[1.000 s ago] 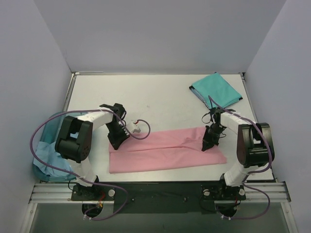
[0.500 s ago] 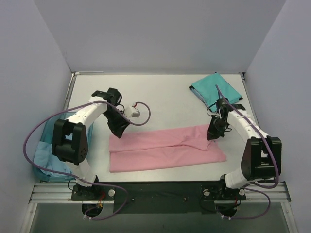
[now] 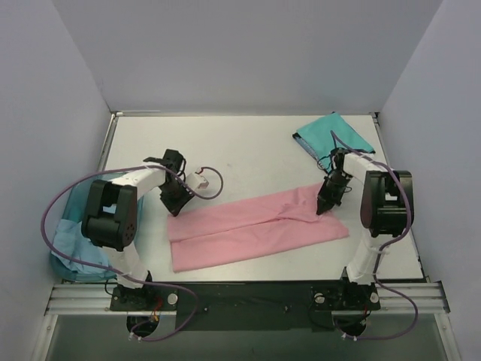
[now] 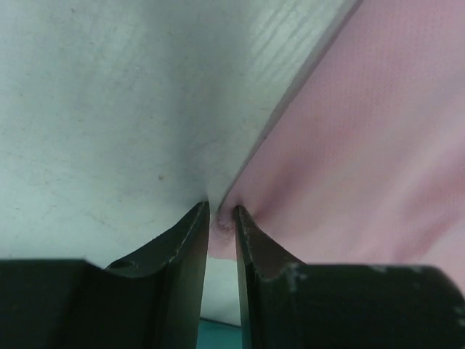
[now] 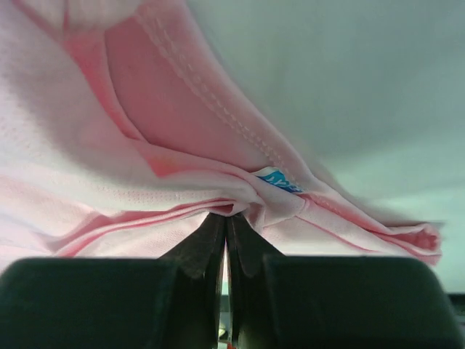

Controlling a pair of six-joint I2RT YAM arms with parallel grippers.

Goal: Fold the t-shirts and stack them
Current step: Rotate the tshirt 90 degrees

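Left tool (image 3: pixel 173 212) is part open at the pink t-shirt's far-left corner, and right tool (image 3: pixel 322 210) is clamped tight on its far-right edge. Open bench (image 3: pixel 248 154) lies beyond. The teal t-shirt (image 3: pixel 334 138) lies far right and the basket (image 3: pixel 73 206) is on the left.

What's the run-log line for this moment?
left pincer: part open at pink shirt corner | right pincer: shut on pink shirt edge | teal shirt: folded, far right

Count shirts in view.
3: pink shirt spread mid-table; teal shirt folded at the far right; pale blue shirt bunched at the left edge. Others may hide under it.
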